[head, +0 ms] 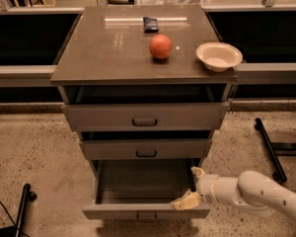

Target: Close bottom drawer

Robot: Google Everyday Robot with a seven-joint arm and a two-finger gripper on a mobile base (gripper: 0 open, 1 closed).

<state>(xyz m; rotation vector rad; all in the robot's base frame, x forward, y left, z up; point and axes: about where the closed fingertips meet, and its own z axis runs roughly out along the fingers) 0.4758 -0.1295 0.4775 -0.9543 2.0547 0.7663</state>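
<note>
Bottom drawer (pixel 119 211) is lowest of 3, pulled far out. Gripper (pixel 192 186) at its front-R corner, jaws spread, lower tip on front edge. Floor (pixel 39 152) open L side.

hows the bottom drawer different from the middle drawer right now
The bottom drawer is pulled far out, with its inside showing; the middle drawer sticks out only slightly, with just a dark gap above its front. The gripper sits at the bottom drawer's right front corner; nothing is at the middle drawer. Both are grey with a small centre handle.
</note>
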